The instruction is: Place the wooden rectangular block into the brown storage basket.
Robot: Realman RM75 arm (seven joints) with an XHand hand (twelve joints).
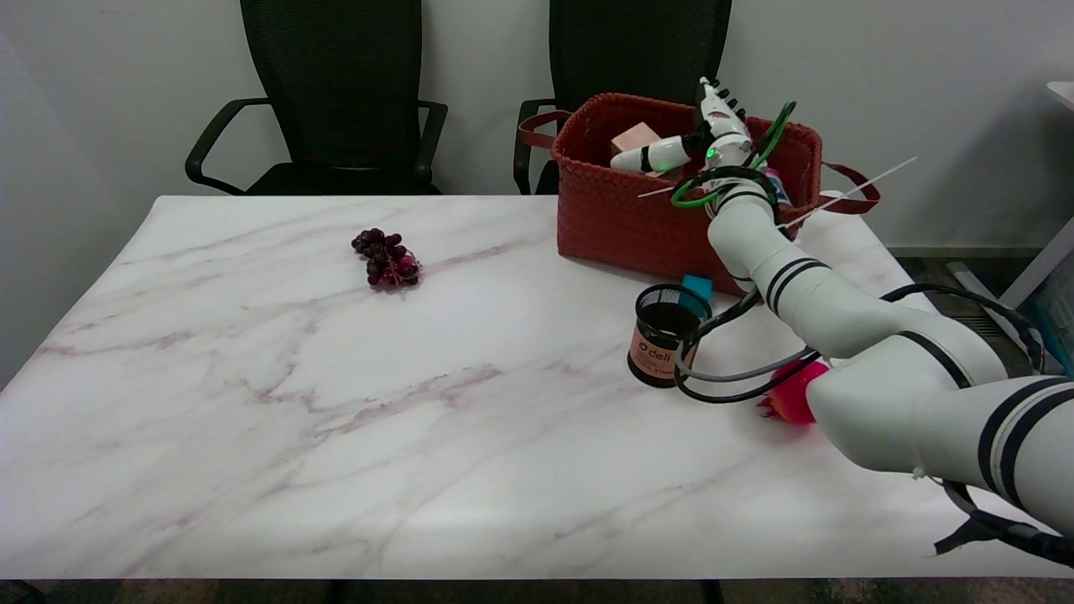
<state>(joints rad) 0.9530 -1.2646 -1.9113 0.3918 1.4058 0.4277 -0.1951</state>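
Observation:
The wooden rectangular block (635, 137) lies inside the brown woven storage basket (621, 220) at the table's far right, only its pale top showing above the rim. My right hand (706, 138) hovers over the middle of the basket. Its fingers (716, 94) are spread and point level toward the chairs, and one finger stretches left just beside the block. Nothing sits between the fingers. I cannot tell whether that finger touches the block.
A bunch of dark grapes (388, 258) lies at the table's middle left. A black mesh cup (663, 334), a small blue thing (696, 288) and a pink object (793, 393) sit near my forearm, with cables looping round them. Two black chairs (336, 92) stand behind the table.

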